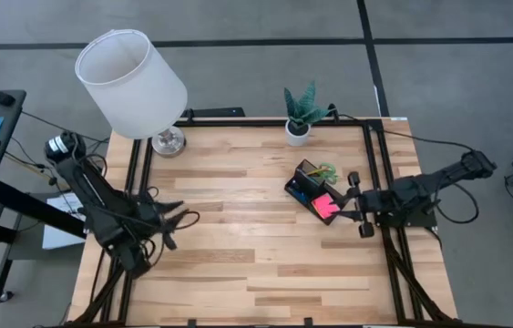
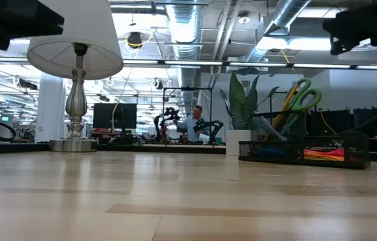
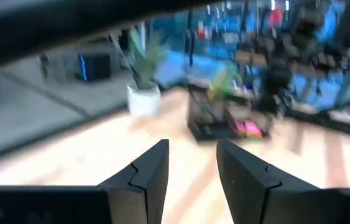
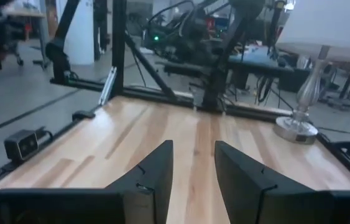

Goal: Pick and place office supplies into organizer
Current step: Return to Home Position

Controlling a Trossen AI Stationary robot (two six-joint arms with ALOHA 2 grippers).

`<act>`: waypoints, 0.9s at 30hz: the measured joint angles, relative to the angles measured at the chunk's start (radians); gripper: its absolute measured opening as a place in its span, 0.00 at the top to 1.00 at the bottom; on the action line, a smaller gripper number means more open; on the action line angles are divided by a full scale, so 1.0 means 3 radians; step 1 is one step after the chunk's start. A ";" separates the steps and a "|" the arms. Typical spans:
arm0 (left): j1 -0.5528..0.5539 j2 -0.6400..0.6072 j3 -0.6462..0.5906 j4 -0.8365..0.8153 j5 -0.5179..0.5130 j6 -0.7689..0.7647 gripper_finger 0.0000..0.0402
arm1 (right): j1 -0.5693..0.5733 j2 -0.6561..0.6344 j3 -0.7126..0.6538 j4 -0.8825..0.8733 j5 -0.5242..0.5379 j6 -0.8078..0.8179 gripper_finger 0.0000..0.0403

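Organizer (image 1: 303, 185) sits right of table centre, long axis diagonal from far-left to near-right, with scissors (image 1: 326, 170) and pink pad (image 1: 326, 206) inside. Right gripper (image 4: 193, 143) is well above it, fingers apart and empty; retreat should go rightward, away from it. Left gripper (image 3: 192, 142) is well apart near the left edge, fingers apart, empty.

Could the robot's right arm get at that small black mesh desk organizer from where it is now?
Probably yes: the right gripper hangs open well above the black mesh desk organizer, with nothing between them.
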State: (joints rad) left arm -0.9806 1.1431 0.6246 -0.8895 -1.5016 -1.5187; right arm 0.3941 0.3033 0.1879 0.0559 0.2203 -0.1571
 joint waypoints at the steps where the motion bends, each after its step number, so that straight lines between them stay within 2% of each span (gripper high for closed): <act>1: -0.0007 0.0033 0.0014 0.0225 0.0131 0.0164 0.69 | -0.0013 -0.0038 0.0000 -0.0009 -0.0031 0.0014 0.72; 4: -0.0052 0.0106 0.0050 0.1180 0.0372 0.1148 0.69 | -0.0019 -0.0108 0.0001 -0.0047 -0.0042 0.0021 0.72; 8: 0.0095 0.0117 0.0069 0.2736 0.0917 0.3333 0.69 | -0.0020 -0.0127 0.0001 -0.0060 -0.0042 -0.0002 0.72; 10: 0.0290 0.0081 0.0070 0.3183 0.1336 0.4244 0.69 | -0.0034 -0.0126 0.0001 -0.0055 -0.0041 -0.0002 0.72; 12: 0.0522 -0.0009 0.0070 0.3309 0.1661 0.4784 0.69 | -0.0035 -0.0126 0.0001 -0.0037 -0.0039 -0.0002 0.72; 15: 0.0905 -0.0258 -0.0022 0.3263 0.1945 0.5001 0.69 | -0.0035 -0.0125 0.0001 -0.0037 -0.0041 -0.0002 0.72; 19: 0.1298 -0.0773 -0.0403 0.3365 0.2449 0.5011 0.69 | -0.0035 -0.0125 0.0001 -0.0038 -0.0042 -0.0001 0.72; 21: 0.1392 -0.1083 -0.0681 0.3613 0.2603 0.5079 0.69 | -0.0035 -0.0125 0.0001 -0.0064 -0.0043 -0.0001 0.72; 24: 0.1395 -0.1577 -0.1185 0.4119 0.2627 0.5222 0.69 | -0.0035 -0.0125 -0.0013 -0.0116 -0.0043 -0.0021 0.72; 27: 0.1393 -0.2011 -0.1723 0.4654 0.2733 0.5252 0.69 | -0.0035 -0.0133 -0.0187 0.0070 -0.0048 -0.0029 0.72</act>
State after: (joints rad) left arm -0.5627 0.5399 0.1077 0.5067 -0.6818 0.0570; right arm 0.3836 0.2634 0.1319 0.0770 0.2058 -0.1658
